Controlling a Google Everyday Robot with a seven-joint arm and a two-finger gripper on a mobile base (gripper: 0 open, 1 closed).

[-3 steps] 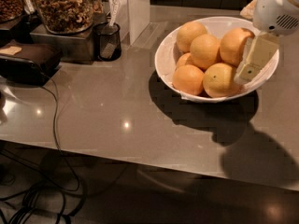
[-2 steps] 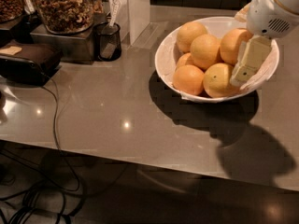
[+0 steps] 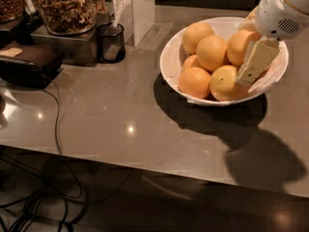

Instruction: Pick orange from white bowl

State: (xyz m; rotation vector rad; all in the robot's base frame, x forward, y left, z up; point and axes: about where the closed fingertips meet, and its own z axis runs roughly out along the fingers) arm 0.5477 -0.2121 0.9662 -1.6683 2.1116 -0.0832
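Camera view only. Looking down across a grey bench [image 3: 120, 120], with a bowl [image 3: 170, 57] set toward the far right corner, well back from the near edge. Count at least six fruit heaped in it.

Find the orange [image 3: 240, 41] at the right of the heap, high against the bowl's far right wall. Touches a middle fruit [image 3: 212, 52] on its left and rests above a yellower fruit [image 3: 224, 83] with a dark dot at the near side. Being round, offers no long axis to line up with.

Find the tool [image 3: 249, 72] inside the bowl, hanging from a white wrist [image 3: 285, 8] entering over the bench's right edge. Slants down toward the near left, covering the orange's lower right flank and ending just against the yellower fruit's right side. Spread, though cannot tell whether closing yet; nothing plainly pinched.

Judging the coming move: orange up and to the left of the tool's tip, toward the far edge, touching or nearly so. Calls for closing on that fruit and not the yellower one below, then lifting clear of the rim. Some risk of nudging neighbours, packed so tightly.

Toward the far left corner: a jar [image 3: 63, 6] of nuts, a black cup [image 3: 112, 42] beside it, a dark device [image 3: 26, 64] near the left edge, and a cable [image 3: 57, 129] trailing over the near edge.
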